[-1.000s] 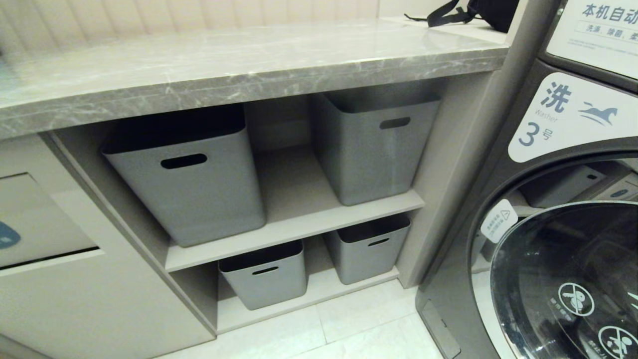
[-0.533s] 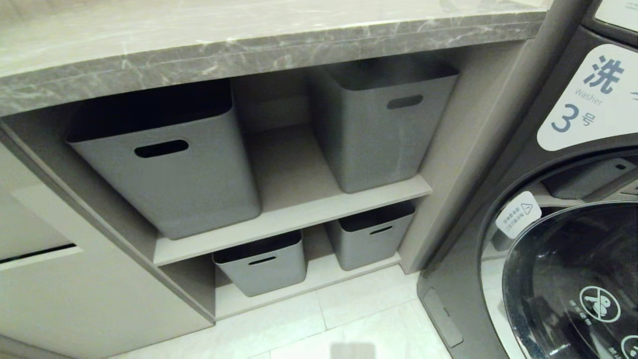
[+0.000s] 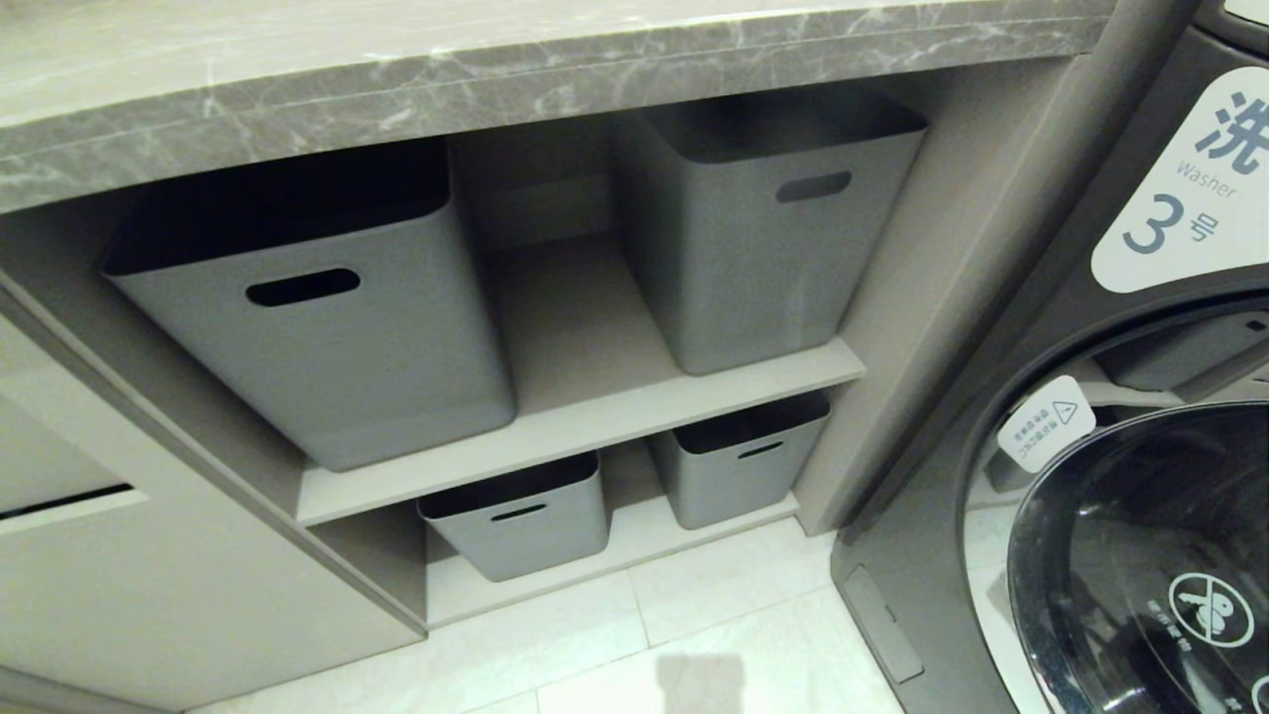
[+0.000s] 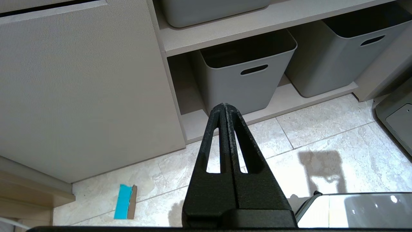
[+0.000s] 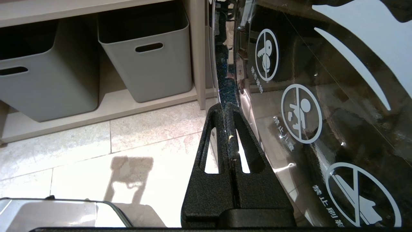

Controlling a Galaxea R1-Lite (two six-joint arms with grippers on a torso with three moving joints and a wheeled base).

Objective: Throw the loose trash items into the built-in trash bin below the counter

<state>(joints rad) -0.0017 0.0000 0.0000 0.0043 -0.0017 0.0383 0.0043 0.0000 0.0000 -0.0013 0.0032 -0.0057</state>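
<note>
counter: grey marble-patterned slab across the top of the head view, thick veined edge facing the camera; neither wrist view shows it.
trash items: none visible on the stretch of counter in frame.
trash bin: flap panel with its sticker not in any view; only a plain beige cabinet front with a dark horizontal slot above it, lower left of the head view.
storage boxes: two tall grey ones on the upper shelf, two short ones on the lower shelf, centre of the head view, all with slot handles.
washer: right edge of the head view, round dark glass door, white label reading "Washer 3".
left gripper: seen in the left wrist view only, fingers pressed together, holding nothing, hanging over pale floor tiles in front of the lower shelf.
teal scrap: left wrist view only, lower left of frame, flat on the floor near the cabinet base; could be tape or a wrapper, cannot tell.
right gripper: right wrist view only, fingers together and empty, tip just beside the washer's glass door with its white prohibition icons.
arms: neither appears in the head view.
</note>
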